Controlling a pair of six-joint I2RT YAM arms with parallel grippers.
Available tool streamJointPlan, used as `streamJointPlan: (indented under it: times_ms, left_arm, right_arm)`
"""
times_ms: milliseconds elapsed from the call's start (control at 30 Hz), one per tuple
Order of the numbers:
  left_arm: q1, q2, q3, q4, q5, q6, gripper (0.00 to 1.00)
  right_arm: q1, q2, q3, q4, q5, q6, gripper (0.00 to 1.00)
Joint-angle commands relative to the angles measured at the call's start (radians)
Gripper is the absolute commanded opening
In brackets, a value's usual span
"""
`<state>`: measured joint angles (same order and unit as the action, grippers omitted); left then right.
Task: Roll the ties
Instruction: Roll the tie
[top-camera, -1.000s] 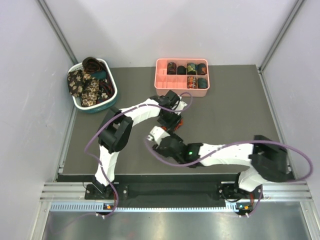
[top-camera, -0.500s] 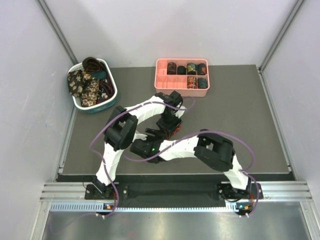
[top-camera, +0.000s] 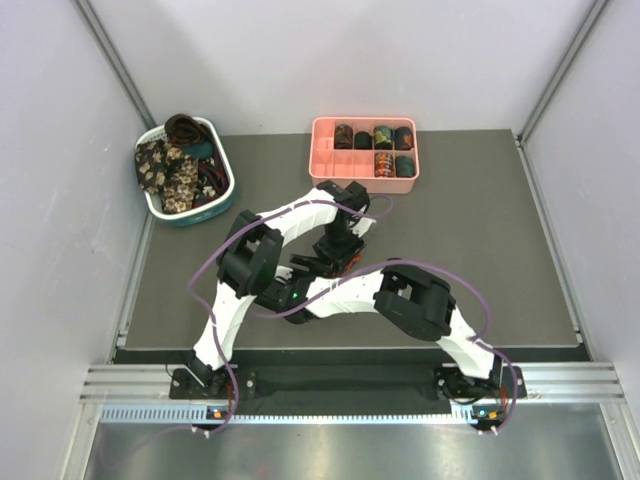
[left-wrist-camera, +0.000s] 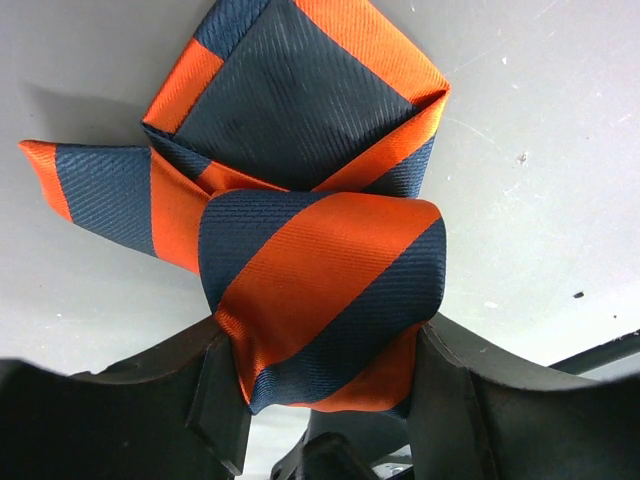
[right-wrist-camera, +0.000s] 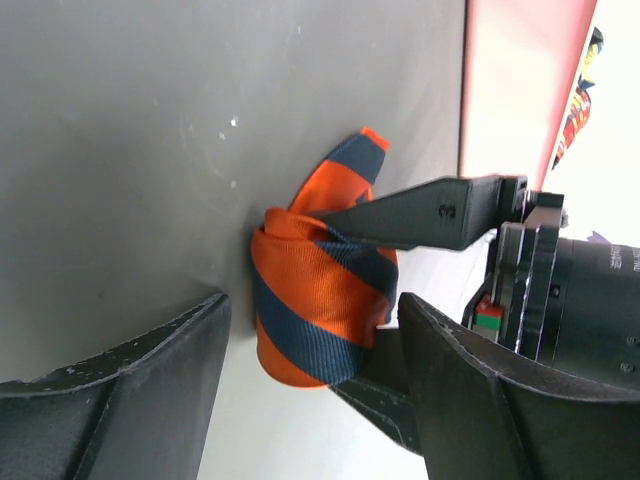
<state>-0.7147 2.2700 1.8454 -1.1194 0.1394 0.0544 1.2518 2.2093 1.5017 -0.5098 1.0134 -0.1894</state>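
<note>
Tie (left-wrist-camera: 320, 290), orange-and-navy striped, sits coiled mid-table, pinched by the left claw (left-wrist-camera: 325, 370), likely so the roll cannot spring loose, while the right claw (right-wrist-camera: 315, 305) straddles it, jaws apart.

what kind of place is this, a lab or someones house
Probably a robot lab work cell, not a home: a left arm and right arm bolted to a metal rail at a dark table, plain white panels walling it in, and a pink tray of rolled ties.
</note>
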Motion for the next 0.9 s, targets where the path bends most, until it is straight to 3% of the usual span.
streamJointPlan:
  times_ms: [0,267,433,667,733,867]
  left_arm:
    - [-0.009,0.077,-0.029,-0.298,-0.027,0.002,0.57]
    - [-0.011,0.054,-0.032,-0.298,-0.038,-0.001,0.57]
    - [-0.012,0.059,-0.025,-0.296,-0.043,0.001,0.56]
    - [-0.014,0.074,-0.017,-0.296,-0.04,0.009,0.57]
    - [-0.012,0.077,-0.014,-0.29,-0.047,0.01,0.63]
    - [-0.014,0.079,0.02,-0.257,-0.047,0.028,0.67]
  right_arm:
    - [-0.022,0.047,-0.014,-0.131,-0.041,0.057,0.71]
    - [-0.046,0.116,-0.009,-0.125,-0.094,0.015,0.66]
    - [-0.083,0.161,0.006,-0.147,-0.098,0.024,0.55]
    - [-0.106,0.168,0.005,-0.148,-0.049,0.062,0.3]
    - [-0.104,0.159,0.002,-0.138,-0.041,0.064,0.27]
    - [-0.084,0.135,-0.003,-0.108,-0.038,0.05,0.24]
